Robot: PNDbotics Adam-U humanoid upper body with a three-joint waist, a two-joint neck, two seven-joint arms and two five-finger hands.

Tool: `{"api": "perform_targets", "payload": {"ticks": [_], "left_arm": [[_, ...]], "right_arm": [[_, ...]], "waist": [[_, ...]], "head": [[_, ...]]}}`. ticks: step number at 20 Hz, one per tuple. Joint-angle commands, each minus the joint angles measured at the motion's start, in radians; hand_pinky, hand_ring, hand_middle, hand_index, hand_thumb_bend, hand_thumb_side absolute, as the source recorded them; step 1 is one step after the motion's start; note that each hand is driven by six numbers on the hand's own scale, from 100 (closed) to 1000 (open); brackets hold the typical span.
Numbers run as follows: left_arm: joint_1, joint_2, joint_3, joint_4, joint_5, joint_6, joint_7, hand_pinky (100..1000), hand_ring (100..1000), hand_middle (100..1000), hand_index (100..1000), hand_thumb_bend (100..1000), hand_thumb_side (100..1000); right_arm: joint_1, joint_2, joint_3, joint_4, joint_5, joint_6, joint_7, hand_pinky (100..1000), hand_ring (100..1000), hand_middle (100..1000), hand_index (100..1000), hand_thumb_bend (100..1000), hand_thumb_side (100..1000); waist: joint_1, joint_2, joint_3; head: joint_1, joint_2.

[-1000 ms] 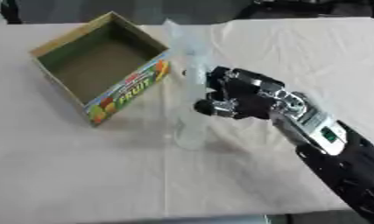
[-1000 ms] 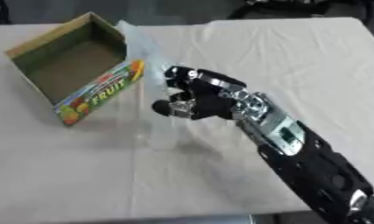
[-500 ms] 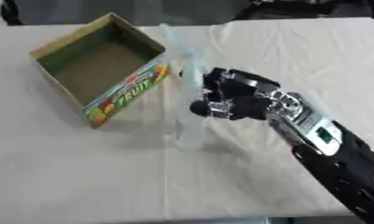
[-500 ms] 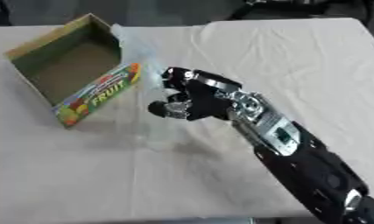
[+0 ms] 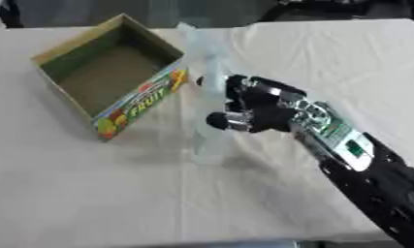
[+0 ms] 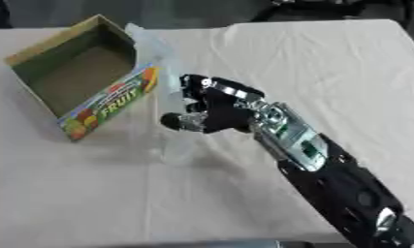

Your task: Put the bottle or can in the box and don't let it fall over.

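Note:
A clear plastic bottle (image 5: 206, 92) stands tilted, its top leaning toward the far left, between the box and my right hand. My right hand (image 5: 252, 104) has its fingers and thumb curled round the bottle's middle. The bottle's base is near the cloth; whether it touches is unclear. An open cardboard box (image 5: 108, 77) with "FRUIT" on its front wall lies to the left of the bottle, its inside bare. My left hand shows in neither view.
A pale wrinkled cloth (image 5: 91, 193) covers the table (image 6: 362, 72). My right forearm (image 5: 371, 169) runs from the lower right corner. Dark shapes stand beyond the far edge.
The right hand and the bottle have barely moved. The grip looks the same.

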Motion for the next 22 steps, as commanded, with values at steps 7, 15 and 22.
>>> {"api": "perform_targets", "payload": {"ticks": [7, 15, 22], "left_arm": [[-0.009, 0.016, 0.008, -0.014, 0.005, -0.003, -0.004, 771, 793, 768, 811, 662, 761], [-0.009, 0.015, 0.007, -0.013, 0.005, -0.002, -0.006, 772, 793, 768, 809, 659, 761], [-0.01, 0.015, 0.007, -0.013, 0.006, -0.002, -0.007, 773, 792, 767, 808, 658, 761]], "right_arm": [[-0.029, 0.004, 0.003, -0.001, 0.017, 0.006, -0.002, 819, 995, 983, 944, 471, 296], [-0.028, 0.008, 0.007, -0.001, 0.017, 0.012, -0.023, 809, 978, 973, 934, 477, 290], [-0.032, 0.014, 0.012, -0.004, 0.005, 0.013, -0.02, 803, 971, 963, 924, 481, 282]], "waist": [[0.003, -0.011, 0.002], [0.002, -0.009, 0.003], [0.003, -0.007, 0.003]], "head": [[-0.001, -0.014], [-0.002, -0.015], [-0.004, -0.017]]}}
